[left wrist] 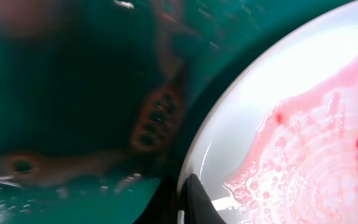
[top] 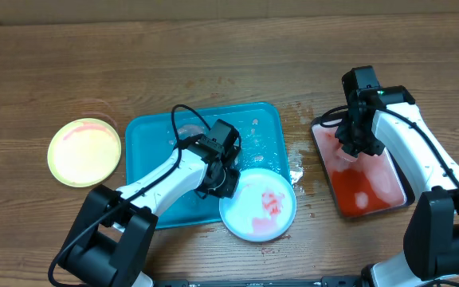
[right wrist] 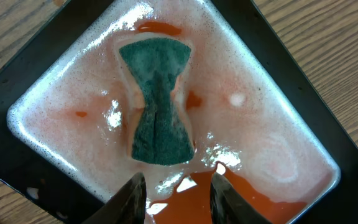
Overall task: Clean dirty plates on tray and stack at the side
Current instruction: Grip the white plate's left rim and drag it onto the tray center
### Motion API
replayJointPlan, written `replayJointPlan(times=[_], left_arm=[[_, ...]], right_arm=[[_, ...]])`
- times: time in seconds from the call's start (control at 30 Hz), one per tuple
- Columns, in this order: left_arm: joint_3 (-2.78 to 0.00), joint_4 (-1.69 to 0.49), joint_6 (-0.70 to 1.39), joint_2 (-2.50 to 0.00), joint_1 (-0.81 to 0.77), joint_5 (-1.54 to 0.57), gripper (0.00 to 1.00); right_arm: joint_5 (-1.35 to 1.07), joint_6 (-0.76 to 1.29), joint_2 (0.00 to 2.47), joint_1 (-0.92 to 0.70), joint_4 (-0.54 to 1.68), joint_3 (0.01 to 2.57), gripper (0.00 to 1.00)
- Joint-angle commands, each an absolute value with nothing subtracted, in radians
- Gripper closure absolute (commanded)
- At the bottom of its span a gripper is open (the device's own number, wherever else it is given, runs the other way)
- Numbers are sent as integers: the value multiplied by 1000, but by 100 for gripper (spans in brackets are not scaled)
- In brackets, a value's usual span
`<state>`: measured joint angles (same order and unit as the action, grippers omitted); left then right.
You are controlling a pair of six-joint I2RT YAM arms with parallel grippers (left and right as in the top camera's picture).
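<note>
A: Wooden table [top: 213, 72]. Where's the dirty plate?
B: Pale plate [top: 257, 207], lower centre, overlapping the tray's [top: 158, 135] corner. Left gripper [top: 229, 185] is clamped on its left rim; right gripper [right wrist: 178, 186] has its jaws apart over the sponge [right wrist: 157, 106].

We see a small black tray [right wrist: 304, 70] of foamy red liquid on the wooden worktop [top: 213, 64]. A green sponge [right wrist: 157, 106], pinched at its waist, lies in it. Wet splashes [top: 299, 153] glisten just beside the tray.
</note>
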<state>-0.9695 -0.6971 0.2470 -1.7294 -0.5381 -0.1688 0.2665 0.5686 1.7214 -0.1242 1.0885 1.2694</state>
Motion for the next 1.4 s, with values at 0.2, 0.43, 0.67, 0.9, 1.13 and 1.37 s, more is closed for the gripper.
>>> replayJointPlan(times=[0.2,0.43,0.67,0.9,1.13,1.37], left_arm=[[-958,-718,691,-1745,-393,108,96],[-958,-728,754,-1745,-317,137,91],[-958,-733,656,-1745,-315,118,9],[-958,-724,651,-1745,-315,103,0],[-958,-727,651,-1745,-315,96,0],[-958,-734,651,-1745,-315,104,0]], right_arm=[[268,569,1715,-120,1081,1269,65],[268,569,1715,-120,1074,1269,65],[268,569,1715,-120,1061,1269,62],[268,569,1715,-120,1060,1269,60],[268,569,1715,-120,1060,1269,58],[268,569,1715,-120,1060,1269,57]])
